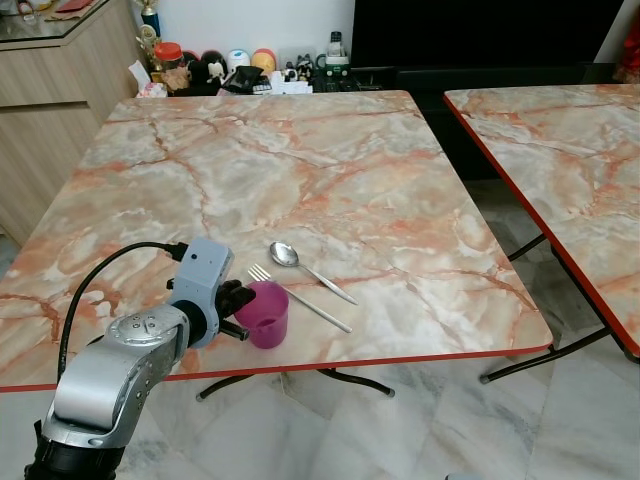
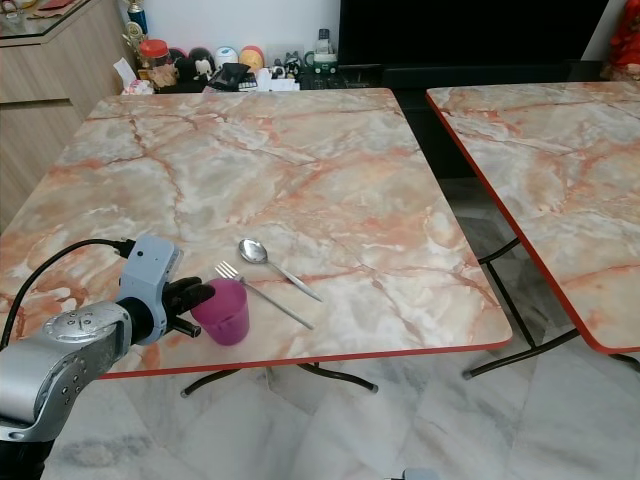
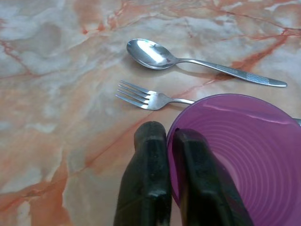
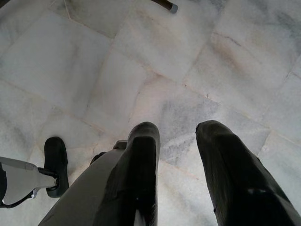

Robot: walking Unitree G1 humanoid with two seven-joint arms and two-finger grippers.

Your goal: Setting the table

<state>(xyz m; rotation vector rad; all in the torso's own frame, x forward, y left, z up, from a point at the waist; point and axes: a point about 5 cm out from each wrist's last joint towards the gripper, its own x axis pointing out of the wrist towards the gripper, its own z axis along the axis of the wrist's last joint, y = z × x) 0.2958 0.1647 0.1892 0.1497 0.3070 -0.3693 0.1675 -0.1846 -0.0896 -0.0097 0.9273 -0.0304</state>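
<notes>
A purple plastic cup [image 1: 265,313] stands upright near the front edge of the marble table [image 1: 300,170]. My left gripper [image 1: 240,301] is shut on the cup's rim, one finger inside and one outside [image 3: 146,155]. A fork [image 1: 298,297] lies just behind the cup, its tines beside the rim. A spoon [image 1: 308,268] lies next to the fork, slightly farther back. My right gripper [image 4: 176,136] hangs open over the floor, holding nothing.
A second marble table [image 1: 560,150] stands to the right across a gap of tiled floor [image 1: 420,430]. Jars, figurines and small items [image 1: 240,70] line the far edge. A wooden cabinet [image 1: 50,100] stands at the left.
</notes>
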